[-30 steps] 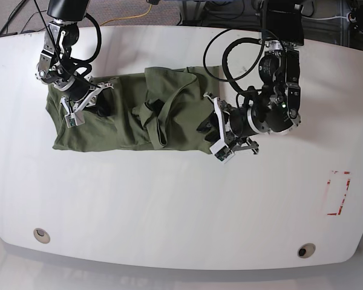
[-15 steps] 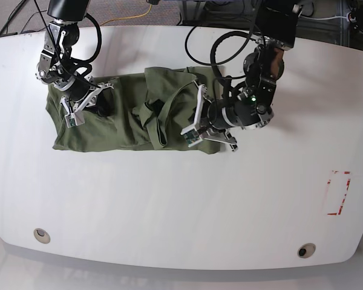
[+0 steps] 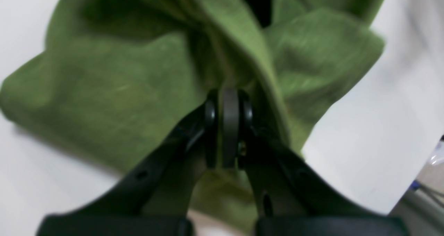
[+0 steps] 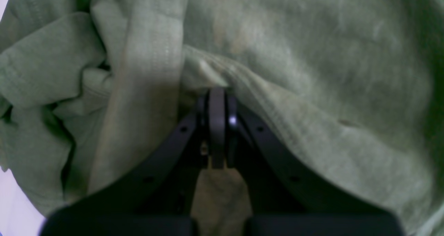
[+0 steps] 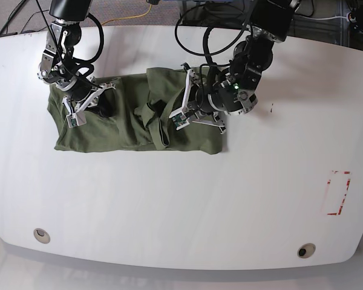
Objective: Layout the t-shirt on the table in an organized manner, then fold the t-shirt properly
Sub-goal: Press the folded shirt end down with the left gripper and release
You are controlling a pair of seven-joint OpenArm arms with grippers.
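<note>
Left wrist: left claw (image 3: 227, 125) pressed together, pinching a fold of the wrinkled olive-green cotton t-shirt (image 3: 131, 76) above the glossy white worktop (image 3: 374, 132).
Right wrist: right claw (image 4: 216, 125) clamped on a ribbed hem.
Base: t-shirt bunched at worktop's far side; left claw moved inward over the cloth since a second ago.

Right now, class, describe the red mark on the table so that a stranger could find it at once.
Start from the white table and go to the edge on the base view's right, far from the t-shirt. The red dashed rectangle lies flat there, the only red marking on the surface.
</note>
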